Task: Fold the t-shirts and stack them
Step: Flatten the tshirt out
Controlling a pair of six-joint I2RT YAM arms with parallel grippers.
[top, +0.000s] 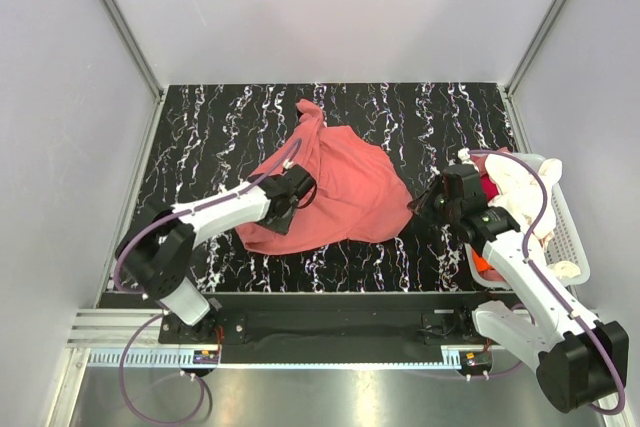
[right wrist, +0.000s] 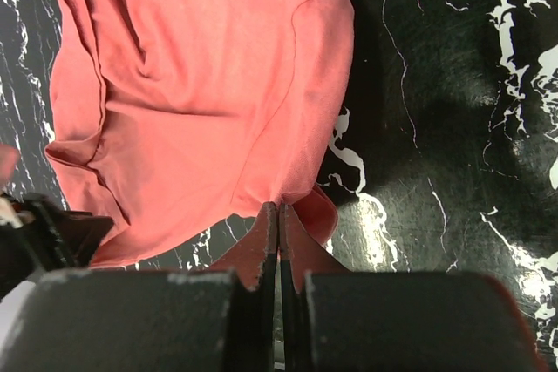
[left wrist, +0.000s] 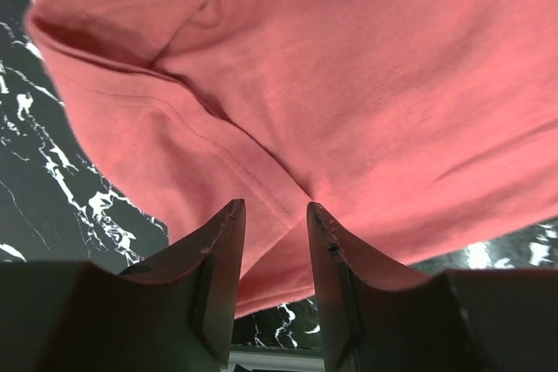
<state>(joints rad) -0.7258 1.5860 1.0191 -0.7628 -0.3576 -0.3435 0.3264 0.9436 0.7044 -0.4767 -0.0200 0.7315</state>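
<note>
Near side: left hand (left wrist: 275, 206) released, fingers parted, tips poised over the hem of the salmon-pink t-shirt (top: 345, 187). The right hand (right wrist: 277, 208) is clenched on that shirt's right-hand edge. Shirt lies rumpled mid-frame on the marbled tabletop (top: 200, 117), one corner trailing toward top centre. Right of frame: white basket (top: 572, 237) holding a cream t-shirt (top: 520, 192), red cloth (top: 490, 187) and orange cloth (top: 480, 265).
</note>
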